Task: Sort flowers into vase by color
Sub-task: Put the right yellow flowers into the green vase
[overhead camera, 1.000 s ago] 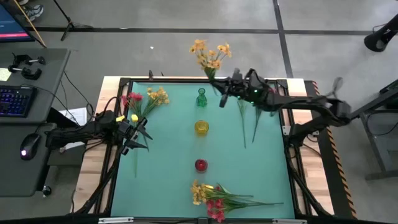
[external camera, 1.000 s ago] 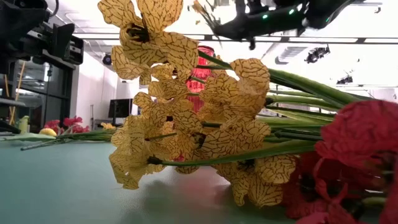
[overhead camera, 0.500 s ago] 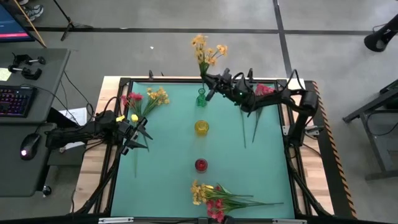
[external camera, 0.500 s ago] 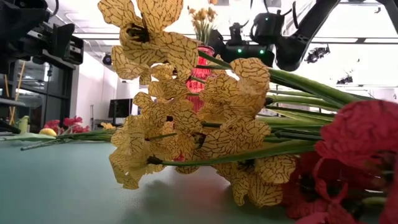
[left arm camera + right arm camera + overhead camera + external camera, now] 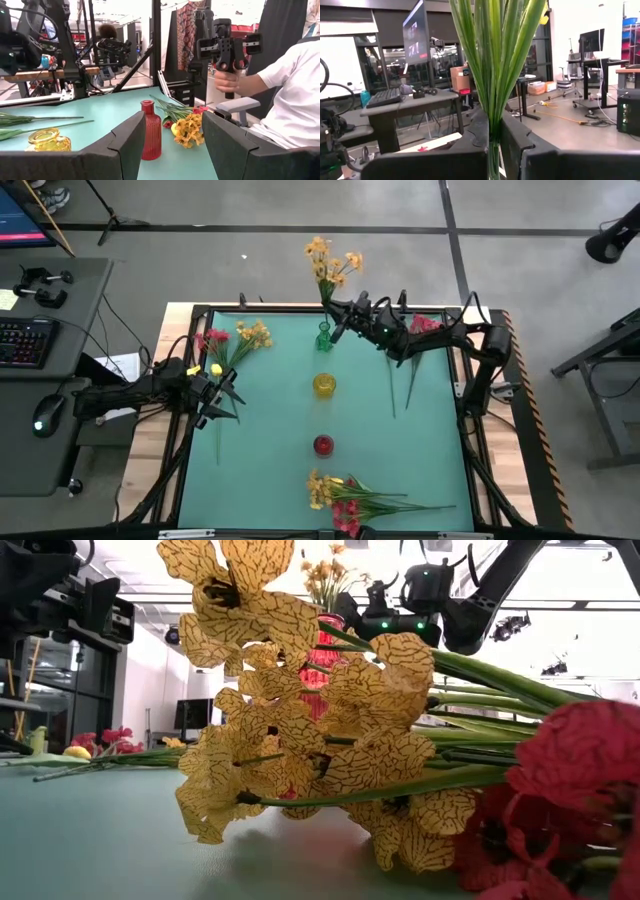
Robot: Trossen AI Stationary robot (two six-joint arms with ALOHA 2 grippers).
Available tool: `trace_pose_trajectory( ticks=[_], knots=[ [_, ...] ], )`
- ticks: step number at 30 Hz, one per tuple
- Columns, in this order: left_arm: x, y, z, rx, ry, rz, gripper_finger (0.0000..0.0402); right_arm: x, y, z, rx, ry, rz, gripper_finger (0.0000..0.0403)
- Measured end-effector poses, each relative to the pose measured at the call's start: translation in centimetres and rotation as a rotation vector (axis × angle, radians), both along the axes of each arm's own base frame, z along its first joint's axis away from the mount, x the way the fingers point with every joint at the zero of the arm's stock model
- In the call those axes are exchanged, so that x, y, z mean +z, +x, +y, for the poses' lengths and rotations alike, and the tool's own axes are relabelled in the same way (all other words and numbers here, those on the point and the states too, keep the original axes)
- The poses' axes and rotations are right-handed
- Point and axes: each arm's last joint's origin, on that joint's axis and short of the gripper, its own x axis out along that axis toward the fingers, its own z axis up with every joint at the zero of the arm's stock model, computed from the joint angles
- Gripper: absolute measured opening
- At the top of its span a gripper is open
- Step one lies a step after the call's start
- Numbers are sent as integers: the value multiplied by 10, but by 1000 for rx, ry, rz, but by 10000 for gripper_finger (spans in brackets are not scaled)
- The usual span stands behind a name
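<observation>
Teal tabletop (image 5: 270, 430): right gripper (image 5: 338, 313) fingers clenched on orange spray (image 5: 333, 263), over green vase (image 5: 323, 337); lowering stems next. Left gripper (image 5: 222, 400) released, idle.

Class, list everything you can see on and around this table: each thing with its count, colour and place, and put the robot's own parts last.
Vases: three, green, yellow and red, in a line down the table's middle.
Held flower spray: one, orange-yellow, above the green vase.
Loose flowers: pink-red and orange-yellow, left side of the teal table.
Flower bunch: orange-yellow and red, near edge.
Green stems: two, right side.
Person: white sleeve, beyond the table.
Left gripper: open, left edge.
Right gripper: shut on the spray's stalks.
</observation>
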Motion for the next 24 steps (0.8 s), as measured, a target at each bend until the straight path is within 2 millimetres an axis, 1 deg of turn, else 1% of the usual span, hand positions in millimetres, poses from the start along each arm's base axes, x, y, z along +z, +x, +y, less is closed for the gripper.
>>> trace_pose_trajectory(
  ticks=[8,19,24],
  knots=[
    [0,0,0,0,0,0,184,-20,6,-3,-18,-6,-24,4],
    [0,0,0,0,0,0,184,-25,7,-4,-29,10,6,6],
    [0,0,0,0,0,0,184,-29,8,-4,-24,44,37,23]
  ],
)
